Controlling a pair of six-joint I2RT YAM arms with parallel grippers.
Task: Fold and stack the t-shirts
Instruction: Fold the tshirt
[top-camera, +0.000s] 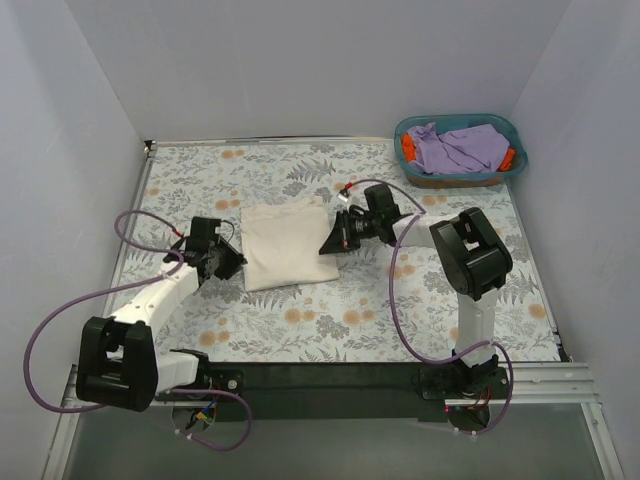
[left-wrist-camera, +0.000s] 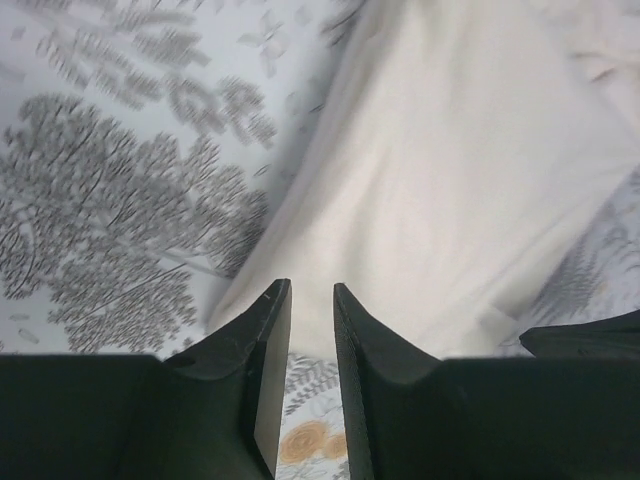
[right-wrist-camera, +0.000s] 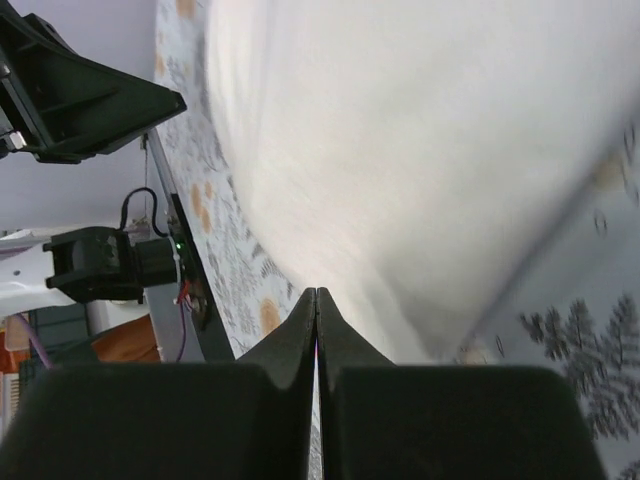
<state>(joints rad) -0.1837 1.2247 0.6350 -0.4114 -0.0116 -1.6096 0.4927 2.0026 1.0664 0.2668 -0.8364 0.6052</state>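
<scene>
Flanking folded cream t-shirt: left hand low, narrowly parted, empty; right hand closed tight.

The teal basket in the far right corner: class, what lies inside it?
A crumpled lavender-purple garment fills most of the basket, with orange-red cloth showing at its left and right ends. Anything beneath them, and the basket's floor, is covered.

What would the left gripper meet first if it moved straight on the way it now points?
The folded cream t-shirt. Its near edge lies directly ahead of the left gripper, whose jaws stand slightly apart and empty. How soon they would touch is hard to judge from these views.
</scene>
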